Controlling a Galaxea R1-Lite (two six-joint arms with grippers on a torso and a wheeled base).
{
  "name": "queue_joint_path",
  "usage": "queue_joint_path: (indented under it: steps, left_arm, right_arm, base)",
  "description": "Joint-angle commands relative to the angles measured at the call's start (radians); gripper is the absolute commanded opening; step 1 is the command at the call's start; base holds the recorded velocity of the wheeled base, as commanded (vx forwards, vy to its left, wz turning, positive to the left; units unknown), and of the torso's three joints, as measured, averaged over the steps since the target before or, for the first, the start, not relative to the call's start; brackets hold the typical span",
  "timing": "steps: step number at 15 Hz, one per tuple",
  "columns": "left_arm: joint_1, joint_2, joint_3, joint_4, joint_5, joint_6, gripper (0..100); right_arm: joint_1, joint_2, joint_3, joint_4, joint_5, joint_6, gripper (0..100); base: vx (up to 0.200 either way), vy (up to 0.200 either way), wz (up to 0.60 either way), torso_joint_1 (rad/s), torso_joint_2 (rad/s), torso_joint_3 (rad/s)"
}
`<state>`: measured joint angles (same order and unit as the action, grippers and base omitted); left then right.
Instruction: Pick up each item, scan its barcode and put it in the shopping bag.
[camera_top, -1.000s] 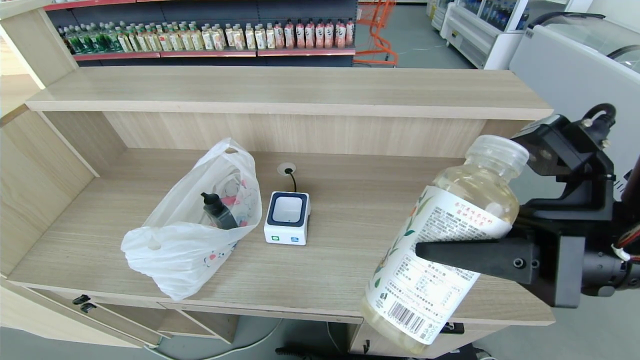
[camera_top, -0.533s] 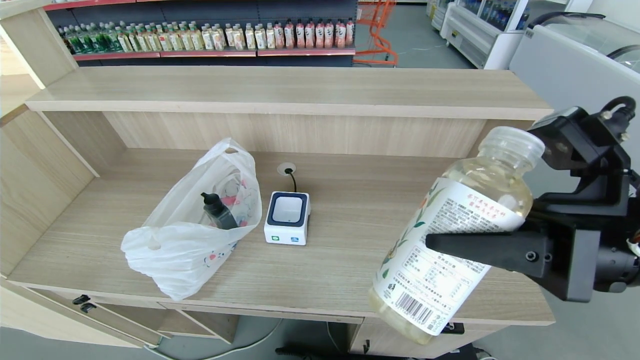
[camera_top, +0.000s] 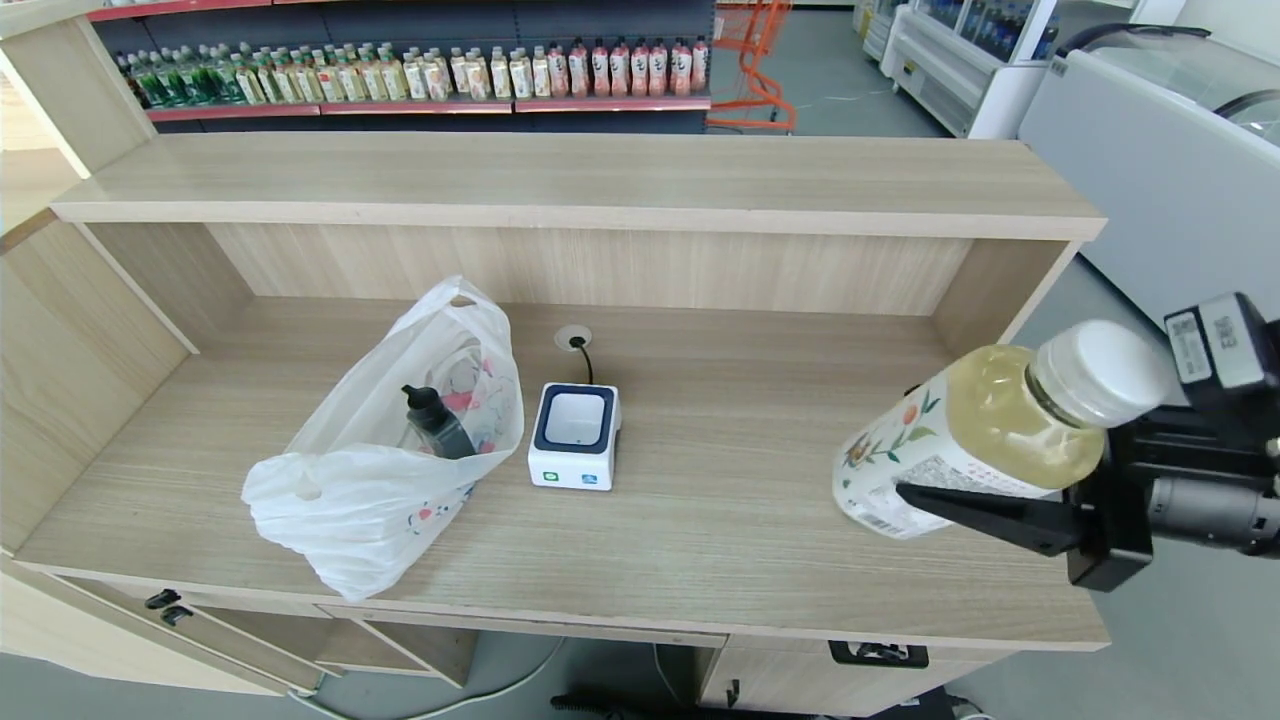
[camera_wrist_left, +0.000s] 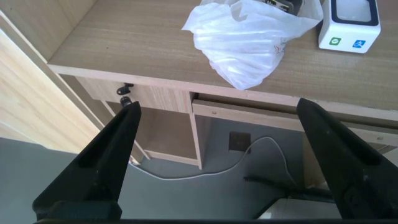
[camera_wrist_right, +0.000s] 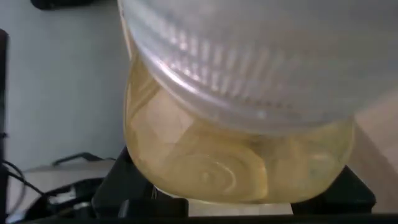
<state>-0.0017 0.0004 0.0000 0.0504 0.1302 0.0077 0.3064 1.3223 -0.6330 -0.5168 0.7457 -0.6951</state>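
Right claw (camera_top: 925, 480) clamped on the bottle (camera_top: 960, 450), which hangs above the right edge of the surface (camera_top: 720, 500), near its front right corner and well apart from the scanner (camera_top: 574, 435). Left claw (camera_wrist_left: 217, 109), fingers apart and holding nothing, hangs out past the front edge of the surface.

Likely hazards:
- **Slip or pivot:** the bottle is full of liquid, lies almost on its side and is gripped across a smooth label, so it may slide or turn between the fingers during carriage.
- **Missed scan:** the barcode appears to sit low on the label near the base. If that patch is not turned toward the scanner window, no read would result.
- **Snagging:** the shopping bag (camera_top: 385, 470), at the left of the scanner, is slumped and already holds a dark pump bottle (camera_top: 435, 422), so the mouth may catch the base.

The bottle lies between the fingers. The near finger crosses its lower label, the cap end points back toward the wrist, and the base projects past the fingertips toward the scanner.
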Motion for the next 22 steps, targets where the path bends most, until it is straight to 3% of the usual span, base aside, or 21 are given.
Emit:
queue_joint_path:
  steps: [1, 4, 7, 10, 17, 22]
  left_arm:
    - [0.0, 0.0, 0.0, 0.0, 0.0, 0.0, 100]
    - [0.0, 0.0, 0.0, 0.0, 0.0, 0.0, 100]
    - [0.0, 0.0, 0.0, 0.0, 0.0, 0.0, 100]
    - [0.0, 0.0, 0.0, 0.0, 0.0, 0.0, 100]
    - [0.0, 0.001, 0.0, 0.0, 0.0, 0.003, 100]
    - [0.0, 0.0, 0.0, 0.0, 0.0, -0.002, 100]
  right_arm:
    - [-0.164, -0.046, 0.009, 0.064, -0.1, -0.313, 0]
    - [-0.167, -0.106, 0.058, 0.063, -0.186, -0.419, 0]
    - [-0.21, -0.1, 0.055, 0.061, -0.213, -0.557, 0]
    - [-0.248, -0.107, 0.045, 0.06, -0.229, -0.603, 0]
    - [-0.248, -0.081, 0.029, 0.063, -0.226, -0.572, 0]
    - [-0.233, -0.035, 0.027, 0.063, -0.161, -0.544, 0]
  base:
    - [0.0, 0.0, 0.0, 0.0, 0.0, 0.0]
    - [0.0, 0.0, 0.0, 0.0, 0.0, 0.0]
    - [0.0, 0.0, 0.0, 0.0, 0.0, 0.0]
    - [0.0, 0.0, 0.0, 0.0, 0.0, 0.0]
    - [0.0, 0.0, 0.0, 0.0, 0.0, 0.0]
    - [0.0, 0.2, 0.0, 0.0, 0.0, 0.001]
